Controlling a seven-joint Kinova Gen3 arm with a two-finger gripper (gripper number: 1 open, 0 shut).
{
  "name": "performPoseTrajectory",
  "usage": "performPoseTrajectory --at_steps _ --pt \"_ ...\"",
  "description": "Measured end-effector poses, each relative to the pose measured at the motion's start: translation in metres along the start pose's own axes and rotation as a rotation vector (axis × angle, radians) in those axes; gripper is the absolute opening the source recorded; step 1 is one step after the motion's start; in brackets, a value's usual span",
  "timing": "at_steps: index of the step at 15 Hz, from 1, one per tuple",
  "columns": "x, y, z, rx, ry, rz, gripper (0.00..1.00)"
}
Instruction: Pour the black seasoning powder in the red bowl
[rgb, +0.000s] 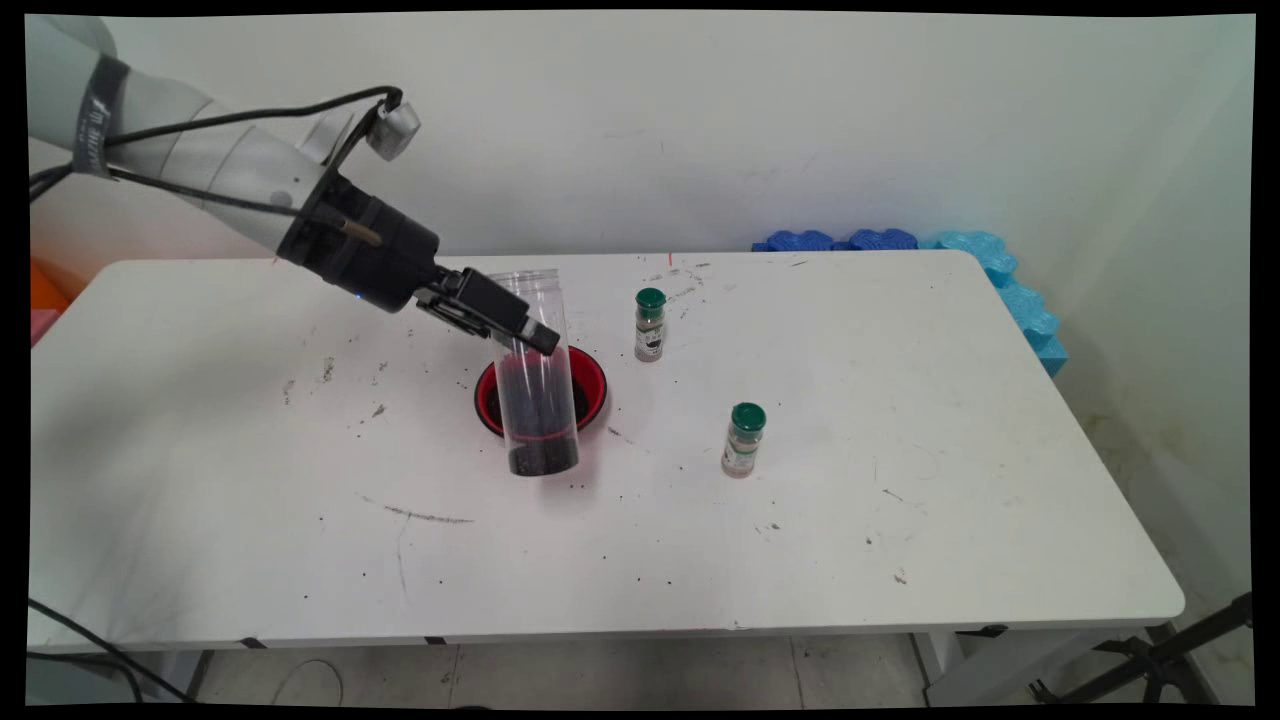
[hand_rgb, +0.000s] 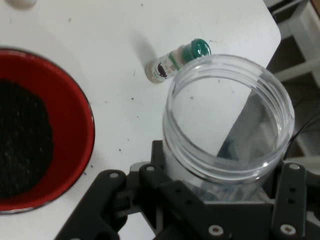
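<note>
My gripper (rgb: 525, 330) is shut on a tall clear plastic jar (rgb: 540, 400), gripping it about a third of the way down. The jar is upright with its mouth open and a layer of dark granules at the bottom. It stands just in front of a red bowl (rgb: 592, 385) holding dark granules. In the hand view the jar's open mouth (hand_rgb: 227, 150) sits between the black linkage of the gripper (hand_rgb: 215, 200), with the red bowl (hand_rgb: 82, 150) to the left. I cannot tell whether the jar rests on the table or hangs just above it.
Two small green-capped spice bottles stand to the right, one (rgb: 650, 325) behind the bowl's right side and one (rgb: 743, 440) nearer the front. One spice bottle (hand_rgb: 177, 60) shows beyond the jar. Blue foam pieces (rgb: 1000, 270) line the table's back right corner.
</note>
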Motion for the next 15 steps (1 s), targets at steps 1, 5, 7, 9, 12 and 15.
performPoseTrajectory --at_steps 1,5,7,9,12,15 --pt "0.000 -0.002 0.000 -0.002 -0.002 -0.040 0.00" --pt "-0.001 -0.008 0.001 -0.001 -0.018 -0.179 0.00" --pt "-0.001 -0.011 0.002 -0.006 -0.021 -0.260 0.00" --pt "-0.001 -0.014 0.003 -0.015 -0.019 -0.347 0.00" --pt "-0.001 -0.017 0.004 -0.031 -0.012 -0.483 0.00" --pt "-0.001 -0.019 0.005 -0.044 -0.012 -0.574 0.00"
